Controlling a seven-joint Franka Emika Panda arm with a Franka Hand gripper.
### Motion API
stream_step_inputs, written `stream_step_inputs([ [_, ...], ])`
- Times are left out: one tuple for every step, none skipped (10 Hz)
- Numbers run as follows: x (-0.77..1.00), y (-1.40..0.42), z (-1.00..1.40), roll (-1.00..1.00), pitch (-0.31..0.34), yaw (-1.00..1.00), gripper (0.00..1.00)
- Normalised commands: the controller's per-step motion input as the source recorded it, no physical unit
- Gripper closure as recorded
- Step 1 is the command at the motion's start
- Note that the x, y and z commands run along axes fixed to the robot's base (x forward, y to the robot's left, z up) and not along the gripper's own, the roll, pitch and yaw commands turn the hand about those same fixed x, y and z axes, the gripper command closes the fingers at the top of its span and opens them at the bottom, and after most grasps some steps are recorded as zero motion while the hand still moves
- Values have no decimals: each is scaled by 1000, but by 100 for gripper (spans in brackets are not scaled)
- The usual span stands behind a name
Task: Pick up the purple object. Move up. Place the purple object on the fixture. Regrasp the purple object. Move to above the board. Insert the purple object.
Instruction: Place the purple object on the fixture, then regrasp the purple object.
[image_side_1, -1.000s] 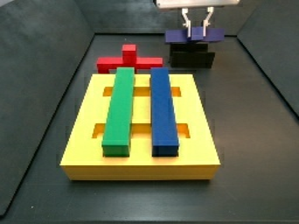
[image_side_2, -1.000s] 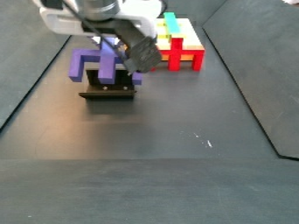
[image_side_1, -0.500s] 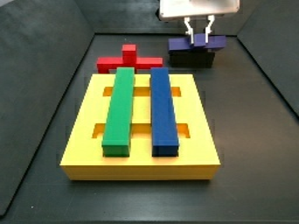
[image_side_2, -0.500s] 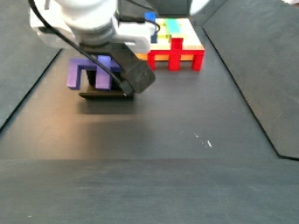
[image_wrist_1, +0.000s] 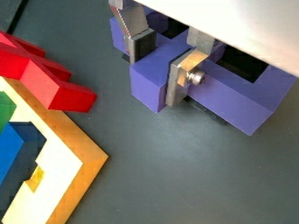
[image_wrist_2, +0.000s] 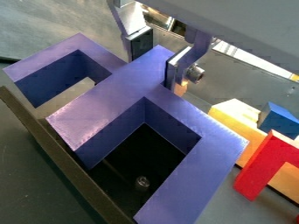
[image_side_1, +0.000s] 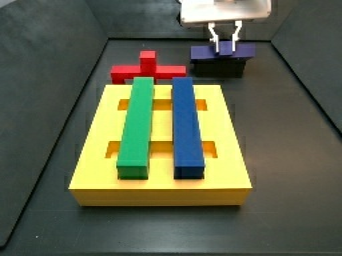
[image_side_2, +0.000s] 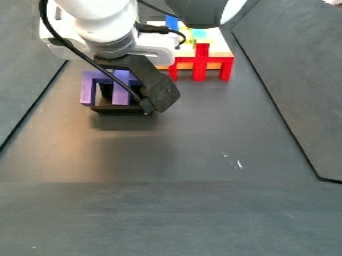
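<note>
The purple object (image_side_1: 218, 53) rests in the open top of the black fixture (image_side_1: 222, 70) at the far end of the floor, beyond the yellow board (image_side_1: 160, 175). My gripper (image_side_1: 223, 40) reaches down to it at a slant. In both wrist views the two silver fingers stand on either side of the raised centre post, with my gripper (image_wrist_1: 159, 68) shut on the purple object (image_wrist_1: 228, 98). In a side view the arm hides part of the purple object (image_side_2: 102, 88) and the fixture (image_side_2: 120, 109).
A red cross-shaped block (image_side_1: 147, 69) lies between the fixture and the board. A long green bar (image_side_1: 136, 125) and a long blue bar (image_side_1: 187, 125) lie across the board's slots. Dark walls enclose the floor on both sides.
My gripper has come down with the purple object, which hung above the fixture a second ago and now sits in it.
</note>
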Motion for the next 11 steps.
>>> stream_step_inputs([
  [0,0,0,0,0,0,0],
  [-23,-200,217,886,-63,0,0],
  [-20,-183,231,897,-57,0,0],
  [0,-163,266,923,-46,0,0],
  [0,-160,283,949,-26,0,0],
  [0,-103,286,957,-11,0,0],
  [0,-49,303,1000,0,26,0],
  [0,-3,243,1000,0,31,0],
  [0,0,194,1000,0,26,0],
  [0,0,123,1000,-11,31,0],
  [0,6,0,1000,-54,43,0],
])
